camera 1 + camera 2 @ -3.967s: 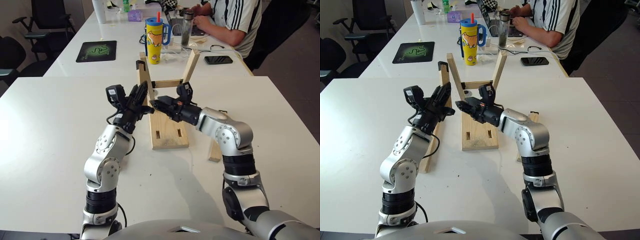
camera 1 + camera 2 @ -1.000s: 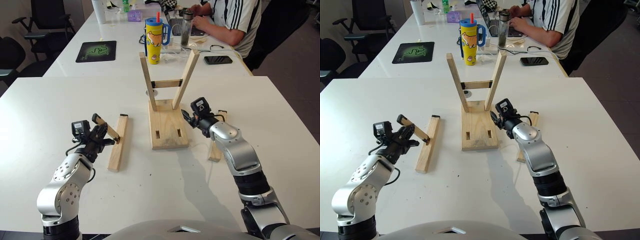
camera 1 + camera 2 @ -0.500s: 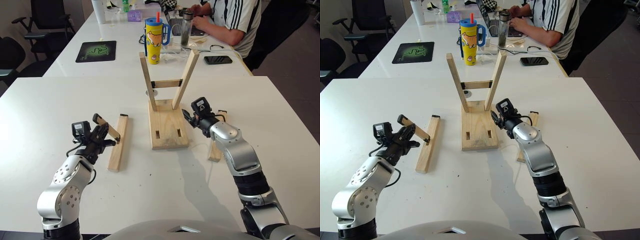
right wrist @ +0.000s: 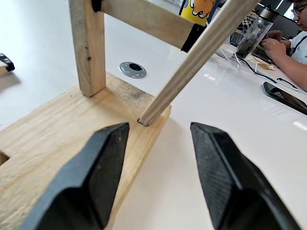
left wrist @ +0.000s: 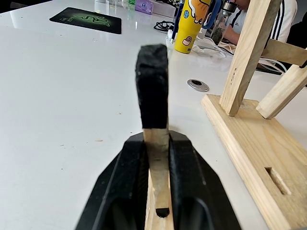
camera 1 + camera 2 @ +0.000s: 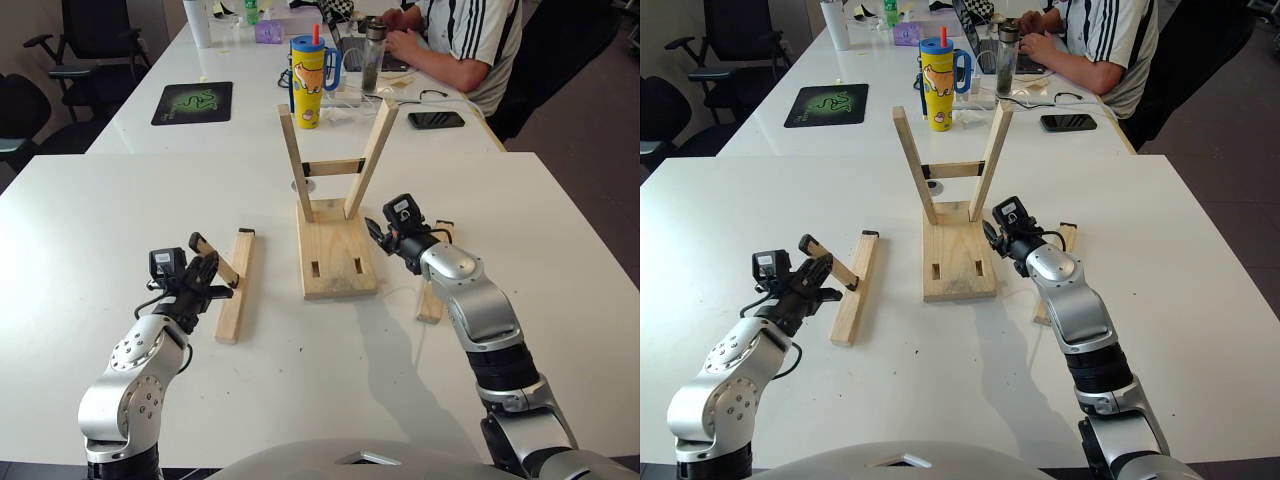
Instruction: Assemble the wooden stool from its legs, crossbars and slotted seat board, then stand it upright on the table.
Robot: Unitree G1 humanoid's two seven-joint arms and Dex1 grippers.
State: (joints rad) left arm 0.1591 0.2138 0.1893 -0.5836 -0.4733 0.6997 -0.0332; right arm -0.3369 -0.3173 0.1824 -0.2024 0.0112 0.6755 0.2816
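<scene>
Open surface [image 6: 300, 380] in front of seat board [image 6: 338, 255], also btwn board & loose plank [image 6: 238, 290]; left pincer [image 6: 206, 268] clamps stick [image 5: 156, 143] at plank's left. Far end blocked: 2 upright legs [image 6: 296, 165] + crossbar [image 6: 335, 167]. Right pincer [image 6: 374, 230], jaws apart, crowds board's right edge.

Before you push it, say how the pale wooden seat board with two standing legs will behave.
The pale wooden seat board lies flat on the white table, so it would probably slide rigidly. Its two legs rise tall, so a high push might tip or loosen them.
</scene>
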